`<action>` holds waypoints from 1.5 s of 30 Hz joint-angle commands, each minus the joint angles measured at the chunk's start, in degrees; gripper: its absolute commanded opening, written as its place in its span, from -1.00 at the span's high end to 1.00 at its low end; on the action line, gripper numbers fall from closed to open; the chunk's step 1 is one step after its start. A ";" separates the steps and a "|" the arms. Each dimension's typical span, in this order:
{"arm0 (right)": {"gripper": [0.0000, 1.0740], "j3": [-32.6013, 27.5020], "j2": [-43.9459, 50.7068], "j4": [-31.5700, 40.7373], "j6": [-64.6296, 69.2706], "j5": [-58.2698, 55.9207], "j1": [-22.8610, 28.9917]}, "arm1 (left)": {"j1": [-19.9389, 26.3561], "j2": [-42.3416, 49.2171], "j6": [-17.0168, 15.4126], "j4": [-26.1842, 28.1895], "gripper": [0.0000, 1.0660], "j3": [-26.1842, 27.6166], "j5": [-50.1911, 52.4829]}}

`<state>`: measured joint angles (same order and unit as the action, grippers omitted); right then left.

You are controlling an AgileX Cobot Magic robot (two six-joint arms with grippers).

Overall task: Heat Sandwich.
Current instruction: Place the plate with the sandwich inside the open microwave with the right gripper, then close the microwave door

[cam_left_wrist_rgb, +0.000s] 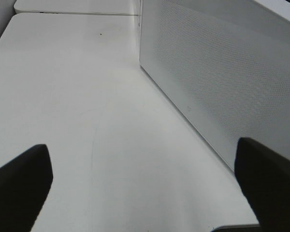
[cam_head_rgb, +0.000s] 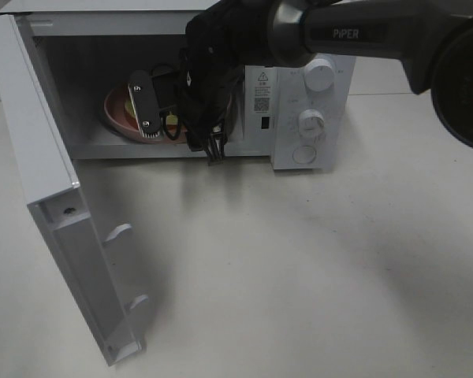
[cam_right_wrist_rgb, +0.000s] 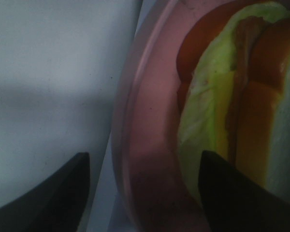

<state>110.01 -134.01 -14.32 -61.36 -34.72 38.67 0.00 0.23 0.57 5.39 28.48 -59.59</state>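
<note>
- The thick toy sandwich of white bread, yellow-green lettuce and reddish-brown meat [cam_right_wrist_rgb: 217, 96] is seen on the round pink plate [cam_right_wrist_rgb: 145, 121]. Both are inside the cavity of the white microwave oven [cam_head_rgb: 307, 102], which is set towards the far edge of the pale tabletop [cam_head_rgb: 299, 260].
- The right gripper [cam_right_wrist_rgb: 142, 159] is reached into the cavity. Its fingers are spread, one outside the plate rim and one over the sandwich edge; nothing is pinched.
- Step judged: the plate is being let go and the right arm is to be drawn out.
- To be done well: the fingers should be kept clear of the rim and the arm pulled straight back through the opening, so the plate is not dragged or tipped.
- Clearance between plate and cavity front cannot be told, as it is hidden by the arm.
- The left gripper [cam_left_wrist_rgb: 142, 145] is held low over bare tabletop beside a white dotted panel [cam_left_wrist_rgb: 222, 82]. Whether that panel is door or oven side cannot be told. Its fingers are spread wide with nothing between them.
- The white door [cam_head_rgb: 47, 181] is swung wide open at the left. It is not to be shut until the opening is freed, since the arm and its black cables [cam_head_rgb: 209, 146] fill it now.
- The two round white knobs [cam_head_rgb: 321, 75] and the round button [cam_head_rgb: 303, 155] are unobstructed and are probably needed after the door is closed.
</note>
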 commanded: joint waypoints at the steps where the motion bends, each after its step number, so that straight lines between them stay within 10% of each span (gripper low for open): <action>1: -0.24 0.00 0.86 -0.17 2.29 0.11 -0.06 | -0.17 1.15 0.06 0.46 -0.82 -0.17 0.34; 45: -0.51 -46.58 33.92 -0.74 18.22 19.48 0.06 | -0.17 1.15 0.06 0.46 -0.82 -0.17 0.34</action>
<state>65.03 -102.16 -15.01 -44.06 -15.36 38.67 0.00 0.23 0.57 5.39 28.48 -59.59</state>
